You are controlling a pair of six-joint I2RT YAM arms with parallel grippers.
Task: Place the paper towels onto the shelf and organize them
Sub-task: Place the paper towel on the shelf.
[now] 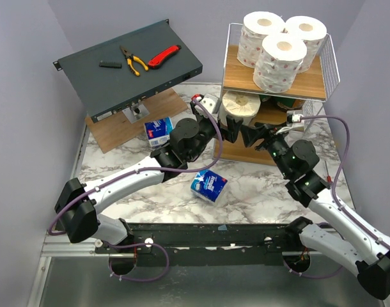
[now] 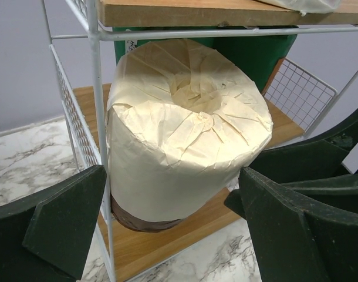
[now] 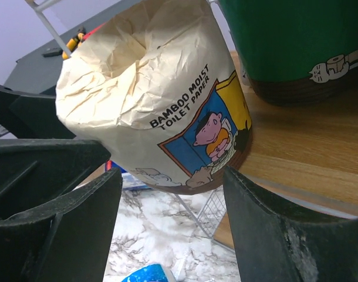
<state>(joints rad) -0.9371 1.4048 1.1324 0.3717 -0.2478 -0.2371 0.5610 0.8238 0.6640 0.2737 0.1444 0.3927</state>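
Now the cream roll (image 2: 185, 135) stands on the middle board (image 3: 302, 158) of the shelf (image 1: 313, 86), right at a front corner, next to a white wire post (image 2: 97, 117). Its paper wrap is crinkled on top. Its side has a cartoon picture and the words BAMBOO MOIST TOILET PAPER. A green roll (image 3: 284, 41) stands just behind it, deeper in the shelf on the same board. The left gripper (image 2: 173, 176) is in front of the shelf and points at the cream roll. Its two fingers are spread very wide, one on each side of the roll, and they hold nothing. The right gripper (image 3: 172, 176) is also at the front of the shelf, close to the same roll. Its fingers are apart too, with a gap between them, and nothing is pinched in them. I cannot tell if a fingertip touches the roll. On the very top of the shelf stand three white rolls (image 1: 279, 61) with small pink print, packed close together. One blue pack (image 1: 209, 185) lies on the marble table (image 1: 259, 192) in front of the shelf. The other blue pack (image 1: 158, 131) lies off to the shelf's left in the top view. Farther left of the shelf leans a dark grey box (image 1: 128, 67), and on it lie the pliers (image 1: 133, 61) and a red knife (image 1: 163, 56).
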